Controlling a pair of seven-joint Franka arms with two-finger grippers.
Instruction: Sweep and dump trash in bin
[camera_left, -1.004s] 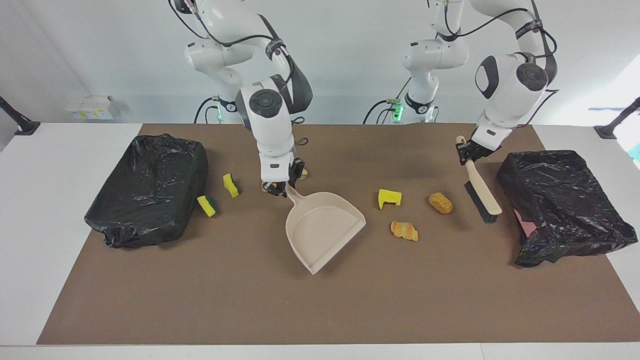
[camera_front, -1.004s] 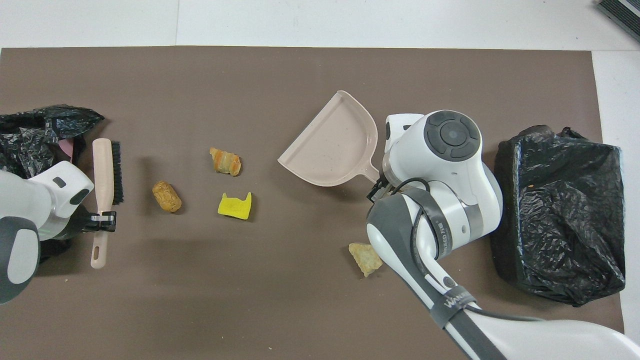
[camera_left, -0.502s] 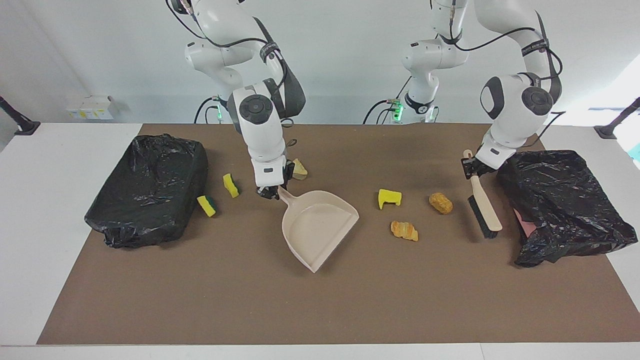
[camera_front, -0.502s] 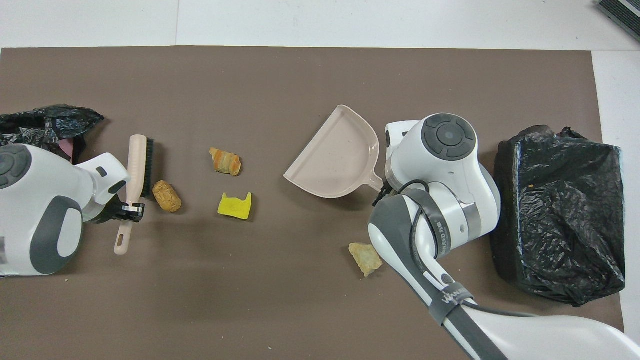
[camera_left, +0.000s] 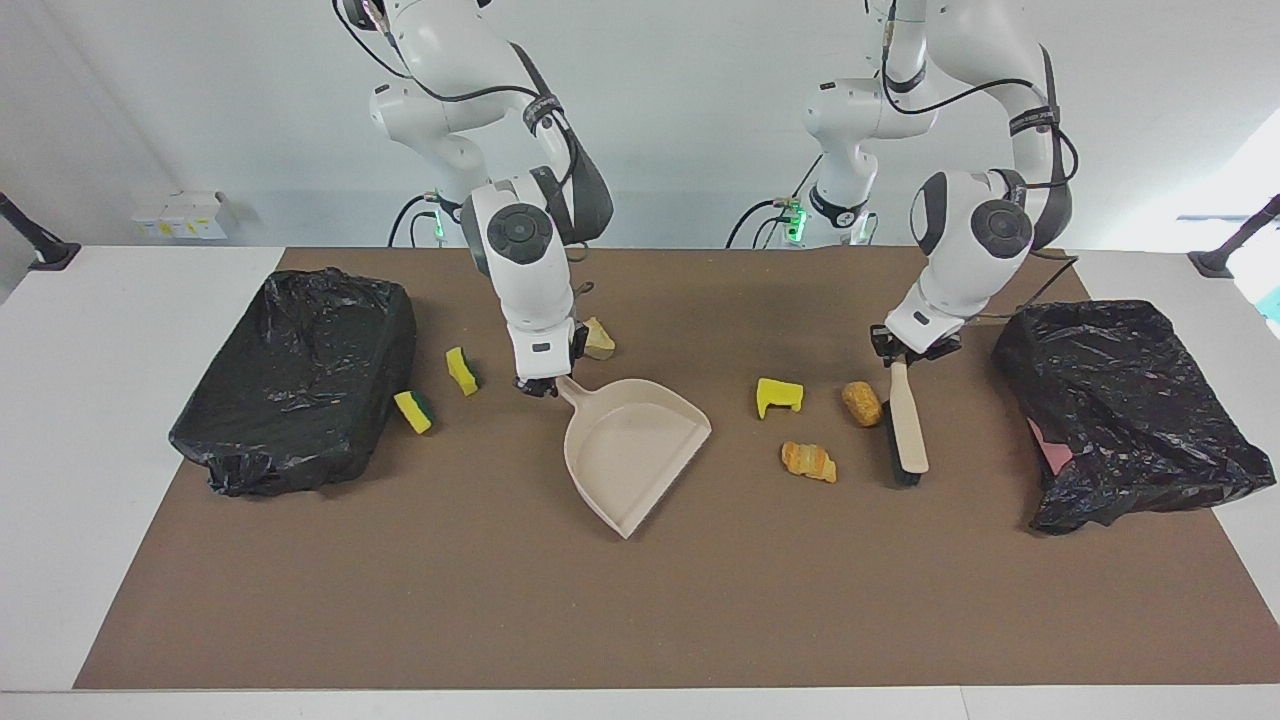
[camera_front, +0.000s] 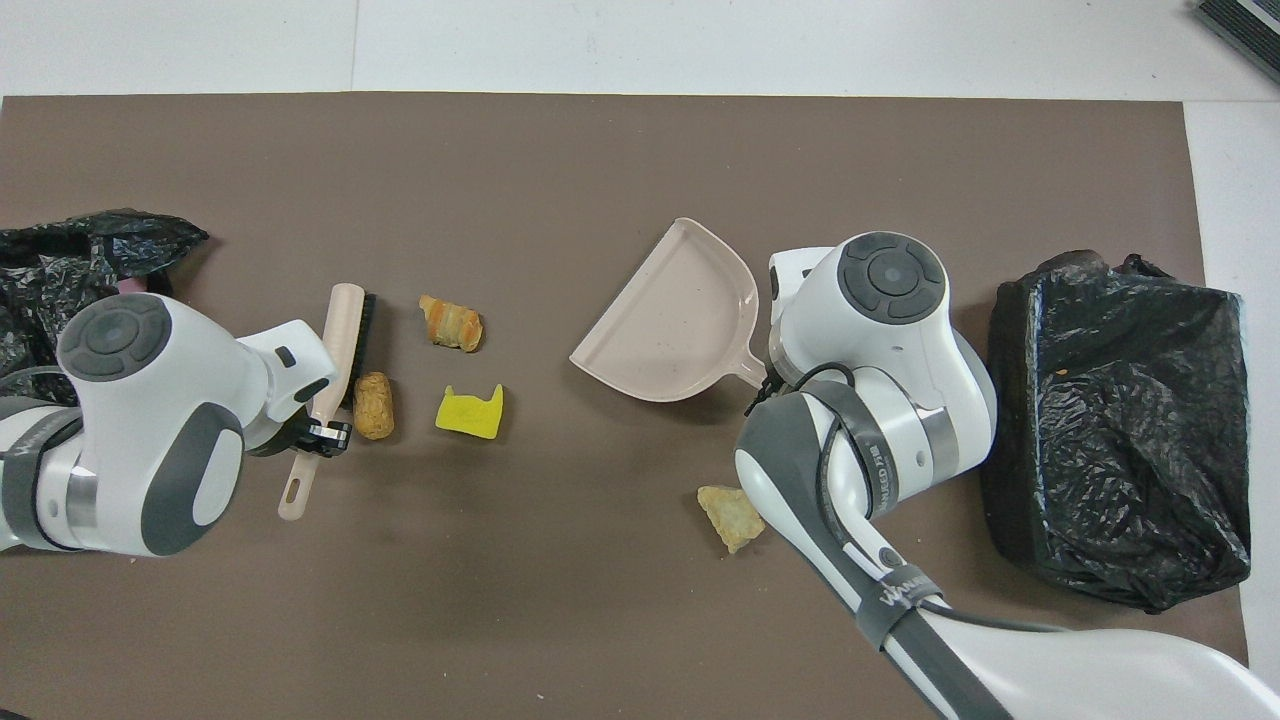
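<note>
**Brush finally reaches the trash**

Big change in the last second: the left pincer (camera_left: 905, 350), clamped on the brush (camera_left: 905, 430) handle, swung away from the black-bagged bin (camera_left: 1120, 400) at the left arm's end and came down beside the tan lump (camera_left: 862, 403). Bristles look to be touching it now, and the lump has nudged a bit toward the yellow sponge piece (camera_left: 778, 396). So the sweep has actually started.

Meanwhile the right pincer (camera_left: 540, 385), closed on the dustpan (camera_left: 625, 455) handle, turned the pan a little. Its open edge lies on the tabletop (camera_left: 700, 600), well apart from those bits.

The striped pastry bit (camera_left: 808, 460) lies near the brush tip, farther from the robots. A pale lump (camera_left: 598, 340) and two green-backed sponges (camera_left: 462, 370) lie near the right arm, beside the other bagged bin (camera_left: 300, 385). I only count six bits. Nothing's in the pan yet, so early days.
</note>
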